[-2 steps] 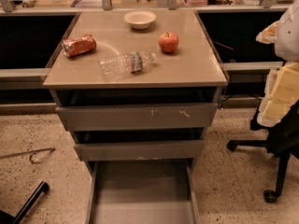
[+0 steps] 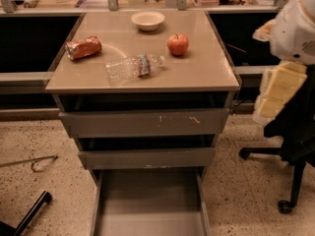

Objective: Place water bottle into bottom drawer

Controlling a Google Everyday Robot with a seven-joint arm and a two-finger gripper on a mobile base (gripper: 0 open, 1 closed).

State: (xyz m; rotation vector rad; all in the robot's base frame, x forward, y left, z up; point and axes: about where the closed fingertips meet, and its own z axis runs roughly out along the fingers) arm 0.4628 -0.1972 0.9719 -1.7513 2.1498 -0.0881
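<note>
Lying on its side on the cabinet top (image 2: 206, 75), the water bottle (image 2: 133, 67) is noted slightly left of centre, near the front edge. Its whitish cap is pointed to the right and slightly toward the back, in the direction of the apple (image 2: 177, 44). The label band is seen around its middle. The bottle is not touched by anything other than the surface beneath it.

A crushed red can (image 2: 82, 47) is recorded to the left of the bottle and further back, apart from it. A pale bowl (image 2: 147, 19) is placed at the back of the top, near the middle.

The bottom drawer (image 2: 147, 205) is observed pulled out toward the camera at floor level, with its grey floor exposed between thin side walls. Above it, the middle drawer front (image 2: 147, 157) and the top drawer front (image 2: 142, 123) are seen, each with a dark gap over it; scratches are marked on the top one.

The gripper (image 2: 269, 104) is located at the right edge of the view, off the cabinet's right side and higher than the cabinet top, well apart from the bottle. It is hung below the white arm housing (image 2: 295, 28). The claw is spread open. Nothing is seen held in it.

A chair base (image 2: 290, 181) is noted on the speckled floor at the right.
</note>
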